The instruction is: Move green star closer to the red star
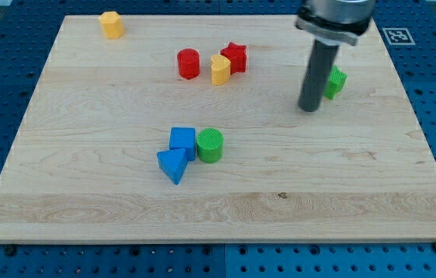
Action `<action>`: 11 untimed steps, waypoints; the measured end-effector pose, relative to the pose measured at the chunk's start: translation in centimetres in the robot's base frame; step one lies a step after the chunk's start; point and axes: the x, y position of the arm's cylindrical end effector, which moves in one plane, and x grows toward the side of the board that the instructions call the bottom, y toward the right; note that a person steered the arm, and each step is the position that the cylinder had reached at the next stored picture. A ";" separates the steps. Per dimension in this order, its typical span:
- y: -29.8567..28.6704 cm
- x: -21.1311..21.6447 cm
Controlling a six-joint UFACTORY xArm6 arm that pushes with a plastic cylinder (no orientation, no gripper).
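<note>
The green star [335, 82] lies at the view's right, partly hidden behind my rod. My tip [308, 109] rests on the board just left of and below the green star, close to it or touching it. The red star [235, 57] sits at the view's upper middle, well to the left of the green star. A yellow block [219, 69] touches the red star's lower left side.
A red cylinder [189, 63] stands left of the yellow block. A yellow hexagonal block [111, 25] sits at the top left. A green cylinder [210, 145], a blue cube [182, 142] and a blue triangle [172, 165] cluster at the middle. The wooden board [63, 193] lies on a blue pegboard.
</note>
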 end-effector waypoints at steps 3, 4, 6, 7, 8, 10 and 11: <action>1.4 -10.8; 2.4 -6.6; 9.9 -8.8; 9.5 -12.1; 4.4 -13.8; -5.0 -17.6; -1.5 -17.1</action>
